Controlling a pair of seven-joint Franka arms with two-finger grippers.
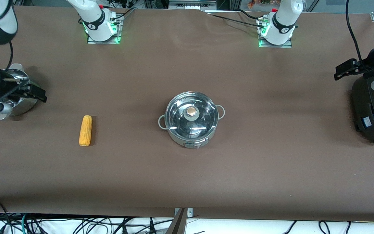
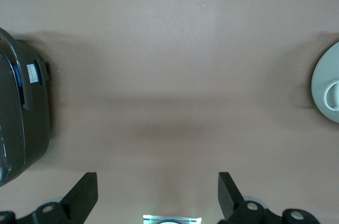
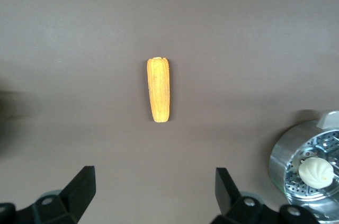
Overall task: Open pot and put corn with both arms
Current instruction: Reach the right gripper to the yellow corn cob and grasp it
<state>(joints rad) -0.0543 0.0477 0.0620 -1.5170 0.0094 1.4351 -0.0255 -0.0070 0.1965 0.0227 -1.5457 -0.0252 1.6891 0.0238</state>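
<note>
Surface: brown, matte (image 1: 187,182).
Pot: round pale grey-green pot (image 1: 191,119), glass lid on, mid-surface.
Corn: yellow-orange cob (image 1: 85,130), toward right arm's end, apart from pot.
Right gripper (image 3: 153,195): above surface near corn, fingers open, empty.
Left gripper (image 2: 158,196): beside large black cooker (image 1: 373,110), fingers open, empty.

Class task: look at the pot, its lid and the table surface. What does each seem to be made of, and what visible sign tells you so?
The pot: apparently coated metal, since its wall is an even pale green without mirror reflections. Its lid: probably clear glass, as it shows bright glints and the pot's inside shows through; the knob looks copper-coloured, material unclear. The table: a matte brown covering, perhaps cloth or paper, with faint ripples and no shine.
</note>
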